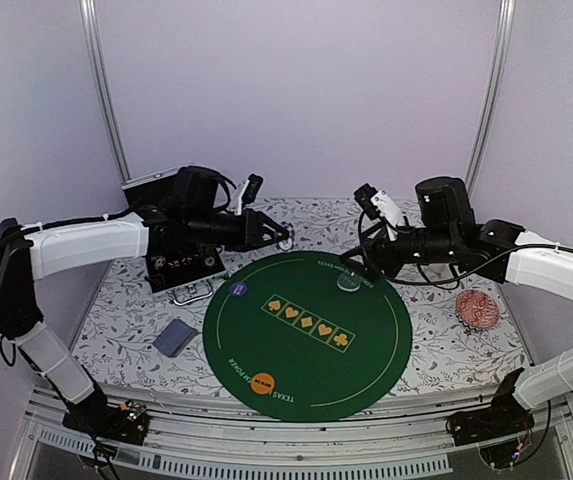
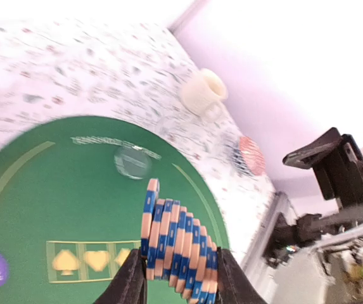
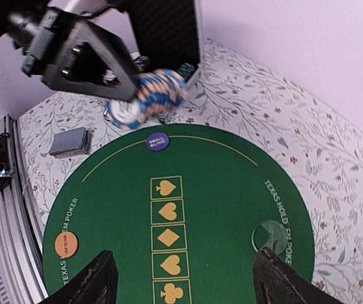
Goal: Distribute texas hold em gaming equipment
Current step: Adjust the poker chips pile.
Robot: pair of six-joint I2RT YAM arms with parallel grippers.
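Beneath both grippers, a table (image 1: 116, 320) in flowered cloth. On it, directly under the right gripper (image 3: 184, 282) and ahead of and below the left gripper (image 2: 180, 282), a round green felt mat (image 1: 366, 350) printed with a row of five yellow suit boxes. Just behind the left gripper, an open black case (image 1: 181, 262). As for the left gripper: raised just outside the mat's rim, closed partway on a row of blue-and-peach poker chips (image 2: 178, 247), pinched edge-on between the two fingers, clear of the felt. As for the right gripper: spread wide above the mat, nothing between the fingers, nothing touched. Far beyond the left gripper's tips, off the mat, a white mug (image 2: 203, 92). Out past the right gripper on the cloth, a reddish round thing (image 1: 478, 310), too blurred to name. Well below the left gripper toward the arm bases, off the felt, a small deck of grey-blue cards (image 1: 175, 336). Close under the right gripper, on the mat's white lettering, a clear disc (image 1: 348, 283). Near the held chips, just inside the rim, a purple disc (image 3: 157, 142). Well apart from both grippers, at the mat's near edge, an orange disc (image 1: 262, 382).
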